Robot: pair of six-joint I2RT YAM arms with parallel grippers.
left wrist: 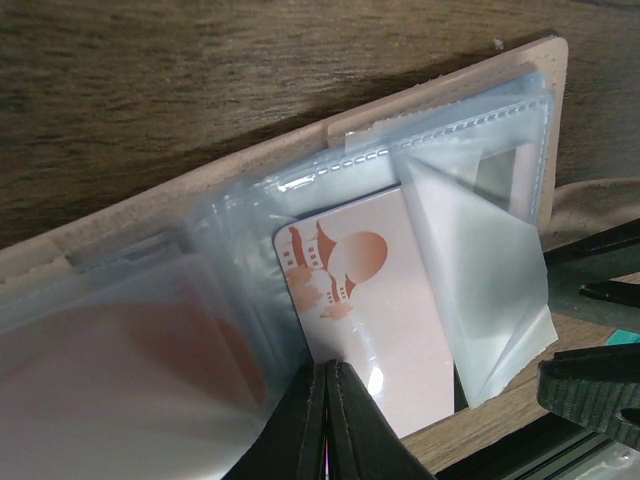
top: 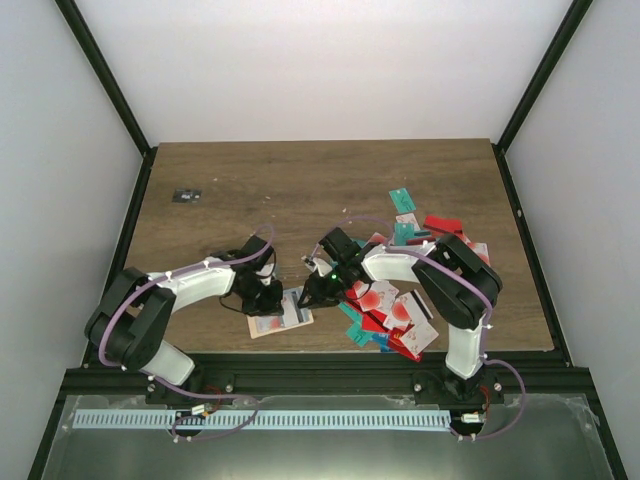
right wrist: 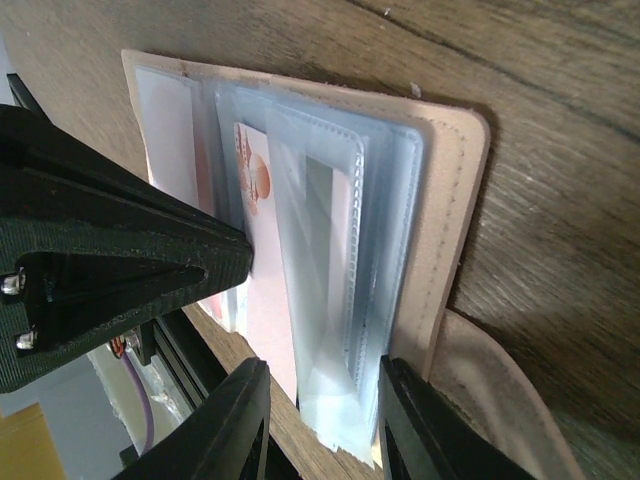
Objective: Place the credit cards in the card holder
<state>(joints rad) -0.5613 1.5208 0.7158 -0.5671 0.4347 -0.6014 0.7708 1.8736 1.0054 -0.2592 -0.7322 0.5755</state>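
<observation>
The card holder, of pale tan leather with a stitched, round-cornered border, was laid open on the dark wood-grain table. Its glossy clear plastic sleeves were fanned out, and a white card with an orange-red print and rounded corners was lodged part-way among them. The left gripper was pressed together at that card's outer edge; whether the edge was actually nipped could not be told. The right gripper was held spread, its matte black fingers set to either side of a sleeve's loose end. Just right of the card holder, the other credit cards, thin flat rectangles in red, teal and white, were heaped. A small dark flat thing was left well beyond the card holder, to its left.
</observation>
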